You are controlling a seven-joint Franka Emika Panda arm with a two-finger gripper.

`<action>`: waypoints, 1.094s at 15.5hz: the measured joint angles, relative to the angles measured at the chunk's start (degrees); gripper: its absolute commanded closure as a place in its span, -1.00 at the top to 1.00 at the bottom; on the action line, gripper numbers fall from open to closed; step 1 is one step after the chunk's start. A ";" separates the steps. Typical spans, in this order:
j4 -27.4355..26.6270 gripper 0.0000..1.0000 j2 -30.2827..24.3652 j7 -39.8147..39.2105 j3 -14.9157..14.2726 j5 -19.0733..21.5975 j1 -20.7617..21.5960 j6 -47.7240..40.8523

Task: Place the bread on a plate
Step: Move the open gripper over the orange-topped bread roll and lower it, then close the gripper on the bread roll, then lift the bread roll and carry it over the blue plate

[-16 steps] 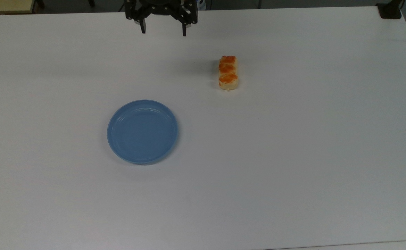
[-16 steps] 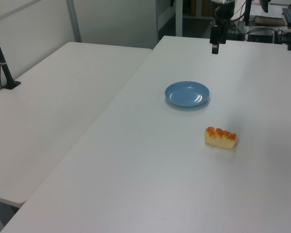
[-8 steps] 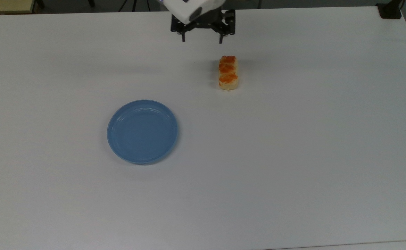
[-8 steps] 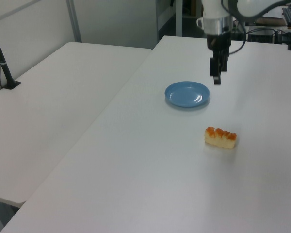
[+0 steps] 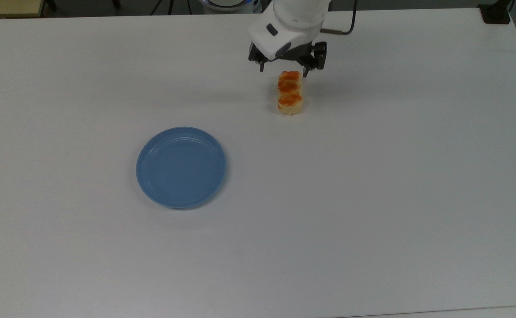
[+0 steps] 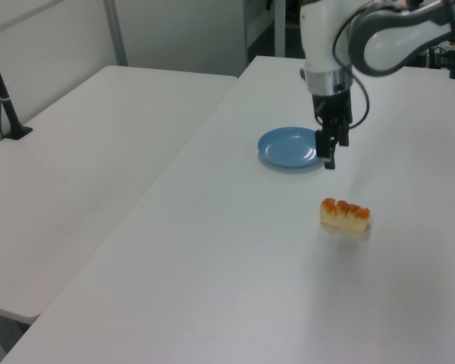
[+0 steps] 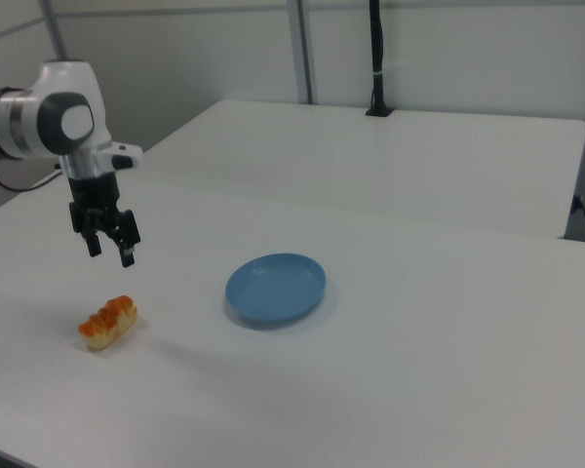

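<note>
End effector (image 5: pixel 283 70) hangs w/ fingers spread above far end of bread (image 5: pixel 290 93); air gap visible btwn them. Table (image 5: pixel 372 198) surface bare on all sides of bread. Plate (image 5: pixel 181 167) lies well apart; nothing stands btwn bread and plate.
</note>
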 measured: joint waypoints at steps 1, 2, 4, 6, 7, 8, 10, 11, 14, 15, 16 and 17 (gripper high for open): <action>-0.14 1.00 1.19 0.28 0.00 0.00 0.27 1.00; -0.38 1.00 2.37 0.47 0.00 0.00 0.69 2.27; -1.50 1.00 4.35 0.97 0.01 0.00 1.70 5.07; -3.25 1.00 5.83 1.23 0.01 0.00 2.72 7.73; -3.88 1.00 6.26 1.27 0.01 0.00 3.11 8.47; -4.48 1.00 6.79 1.38 0.01 0.00 3.50 8.93; -5.10 0.76 8.17 1.65 0.02 0.00 4.21 9.35; -5.24 0.36 8.76 1.69 0.01 0.00 4.41 9.47; -5.62 -0.34 9.64 1.71 -0.06 -0.03 4.50 9.49; -5.76 -0.46 9.64 1.70 -0.09 -0.08 4.49 9.49; -5.78 -0.49 9.61 1.63 -0.11 -0.12 4.47 9.49; -5.76 -0.49 9.51 1.58 -0.14 -0.13 4.43 9.49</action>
